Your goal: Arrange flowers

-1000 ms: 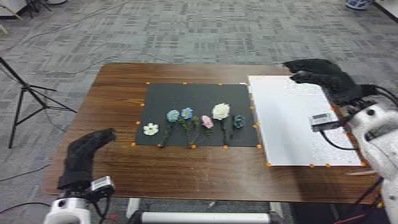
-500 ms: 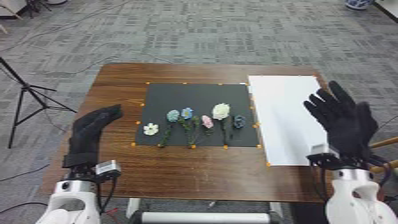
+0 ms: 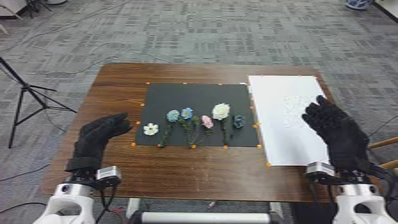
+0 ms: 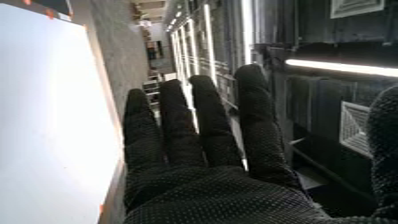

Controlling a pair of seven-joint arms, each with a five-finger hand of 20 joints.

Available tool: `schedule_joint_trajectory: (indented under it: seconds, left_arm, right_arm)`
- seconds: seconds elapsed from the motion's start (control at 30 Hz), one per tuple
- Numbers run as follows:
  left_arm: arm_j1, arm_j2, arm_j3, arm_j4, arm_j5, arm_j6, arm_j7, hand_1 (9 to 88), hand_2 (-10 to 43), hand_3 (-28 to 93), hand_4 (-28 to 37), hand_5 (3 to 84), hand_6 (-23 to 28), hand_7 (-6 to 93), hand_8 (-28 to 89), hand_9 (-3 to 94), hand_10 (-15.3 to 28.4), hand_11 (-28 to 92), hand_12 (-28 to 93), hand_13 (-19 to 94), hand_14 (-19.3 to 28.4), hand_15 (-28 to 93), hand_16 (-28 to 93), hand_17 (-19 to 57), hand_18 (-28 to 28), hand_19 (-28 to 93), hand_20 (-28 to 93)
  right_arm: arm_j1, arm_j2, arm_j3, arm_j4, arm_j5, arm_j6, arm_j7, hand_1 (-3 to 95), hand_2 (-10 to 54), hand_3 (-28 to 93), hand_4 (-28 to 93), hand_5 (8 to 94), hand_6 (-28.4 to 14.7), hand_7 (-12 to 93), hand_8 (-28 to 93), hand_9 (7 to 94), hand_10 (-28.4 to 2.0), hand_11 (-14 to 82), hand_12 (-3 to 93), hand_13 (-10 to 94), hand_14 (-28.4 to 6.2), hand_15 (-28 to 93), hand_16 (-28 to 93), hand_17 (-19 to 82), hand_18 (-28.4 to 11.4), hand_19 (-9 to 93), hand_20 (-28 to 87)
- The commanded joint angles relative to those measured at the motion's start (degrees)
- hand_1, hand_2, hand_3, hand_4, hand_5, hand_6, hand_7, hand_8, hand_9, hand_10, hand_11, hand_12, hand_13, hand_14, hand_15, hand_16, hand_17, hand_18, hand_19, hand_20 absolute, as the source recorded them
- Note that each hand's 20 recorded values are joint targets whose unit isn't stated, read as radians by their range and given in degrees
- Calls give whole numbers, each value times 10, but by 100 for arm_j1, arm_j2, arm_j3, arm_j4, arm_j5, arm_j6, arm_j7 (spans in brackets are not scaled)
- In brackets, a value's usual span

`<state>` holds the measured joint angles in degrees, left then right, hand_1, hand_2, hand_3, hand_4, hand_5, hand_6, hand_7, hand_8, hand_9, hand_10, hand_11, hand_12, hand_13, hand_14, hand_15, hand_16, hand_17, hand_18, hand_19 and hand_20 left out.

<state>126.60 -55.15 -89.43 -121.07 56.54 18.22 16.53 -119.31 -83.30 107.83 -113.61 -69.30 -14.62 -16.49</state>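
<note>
On a dark mat several flowers lie in a row: a small white flower, a blue flower, another blue flower, a pink flower, a large white flower and a dark blue flower. My left hand is left of the mat, mostly closed and empty. Over the right edge of the white board my right hand is open, apart from the flowers. In the right wrist view my right hand has straight fingers, beside the white board.
Small orange markers line the edges of mat and board on the brown wooden table. A black tripod stands on the floor left of the table. A wooden chair part is at the right edge.
My right hand came back from the board's far right corner toward the near right side and straightened. My left hand shifted and turned slightly; the flowers stayed put.
</note>
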Motion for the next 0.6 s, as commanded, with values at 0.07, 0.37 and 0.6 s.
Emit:
schedule_joint_trajectory:
  seconds: [0.07,0.37,0.6]
  left_arm:
    - [7,-124,22,-10,11,86,-12,285,21,690,-238,523,24,173,-91,536,146,203,111,453,180,252,-28,71,136,173,201]
    - [119,-154,-18,-10,23,255,-51,286,21,689,-240,524,23,174,-91,535,145,204,111,450,179,243,-23,70,134,161,192]
    - [-20,-204,157,-14,510,855,-359,300,52,672,-255,537,19,184,-95,551,144,211,111,456,176,252,-18,71,132,177,199]
  right_arm:
    - [56,115,-328,95,-438,779,-890,123,-71,788,-175,441,-6,129,-81,420,-134,49,145,303,-99,74,158,194,-98,7,252]
    - [-44,164,-436,59,-276,1175,-926,88,-45,785,-187,418,6,136,-90,398,-131,43,143,272,-99,76,128,168,-146,5,232]
    - [-59,220,-539,-32,-187,1452,-727,37,33,770,-207,437,6,135,-88,429,-132,51,140,302,-105,93,123,179,-138,14,231]
